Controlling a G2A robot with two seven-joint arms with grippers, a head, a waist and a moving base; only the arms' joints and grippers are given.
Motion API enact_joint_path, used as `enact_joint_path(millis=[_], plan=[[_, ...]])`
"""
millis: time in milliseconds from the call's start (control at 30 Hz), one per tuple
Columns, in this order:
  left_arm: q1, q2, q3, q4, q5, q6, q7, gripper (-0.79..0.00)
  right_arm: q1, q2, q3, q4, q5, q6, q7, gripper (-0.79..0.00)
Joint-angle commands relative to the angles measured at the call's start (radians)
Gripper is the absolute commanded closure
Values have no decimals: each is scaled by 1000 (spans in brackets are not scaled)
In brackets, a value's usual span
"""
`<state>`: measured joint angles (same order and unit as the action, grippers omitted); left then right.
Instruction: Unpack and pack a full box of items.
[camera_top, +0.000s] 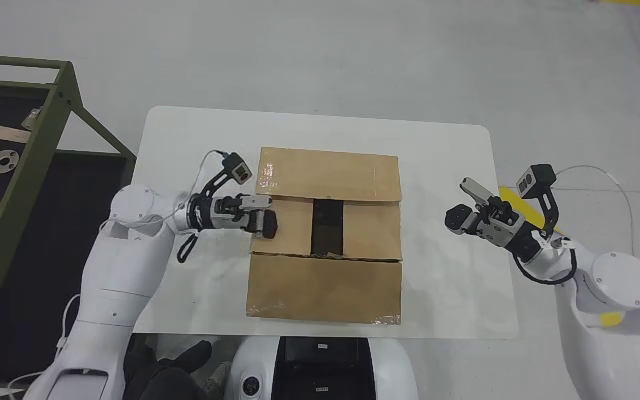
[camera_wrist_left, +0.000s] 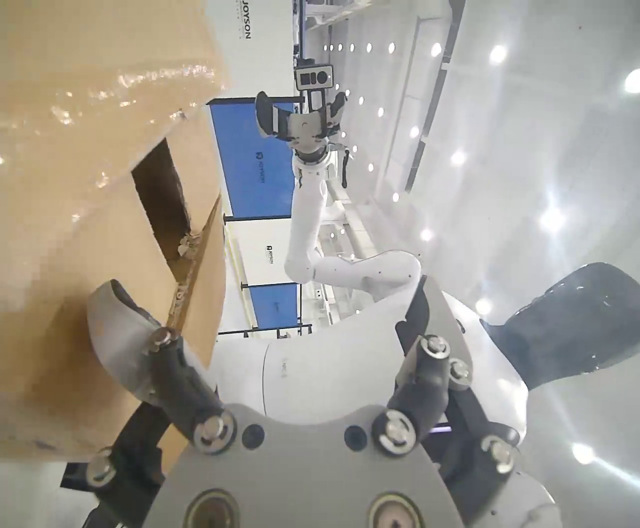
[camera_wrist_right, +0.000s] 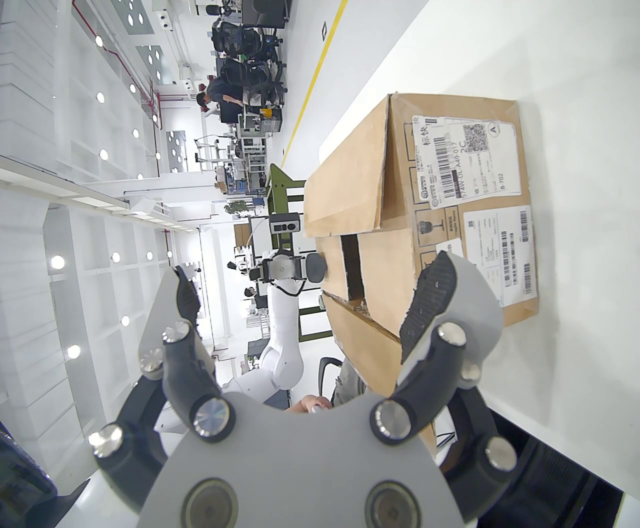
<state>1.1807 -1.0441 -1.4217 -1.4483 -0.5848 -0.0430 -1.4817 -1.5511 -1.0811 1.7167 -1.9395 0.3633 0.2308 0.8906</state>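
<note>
Left gripper (camera_top: 266, 216) touches the box (camera_top: 330, 178) — right gripper (camera_top: 458, 203) spread, well apart

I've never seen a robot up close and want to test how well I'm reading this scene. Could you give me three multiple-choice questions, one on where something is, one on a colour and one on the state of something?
1. Where does the cardboard box stand?
A. on the floor
B. on the white table
C. on a shelf

2. What colour is the cardboard box?
A. blue
B. white
C. brown

3. How is the right gripper?
A. open, apart from the cardboard box
B. shut on a flap
C. down inside the cardboard box

Answers:
1. B: the top view shows white tabletop all around it.
2. C: it is plain brown cardboard in every view.
3. A: its fingers are spread, and bare table lies between them and the cardboard box.
</note>
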Motion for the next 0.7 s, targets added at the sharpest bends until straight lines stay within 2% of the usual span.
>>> enact_joint_path(millis=[0, 367, 667], plan=[[-3, 2, 0, 14, -1, 2, 0, -785, 0, 0, 0, 0, 0, 0, 0, -785], [-64, 2, 19, 129, -38, -4, 19, -785, 0, 0, 0, 0, 0, 0, 0, -785], [-125, -4, 47, 187, -83, -41, 29, -785, 0, 0, 0, 0, 0, 0, 0, -785]])
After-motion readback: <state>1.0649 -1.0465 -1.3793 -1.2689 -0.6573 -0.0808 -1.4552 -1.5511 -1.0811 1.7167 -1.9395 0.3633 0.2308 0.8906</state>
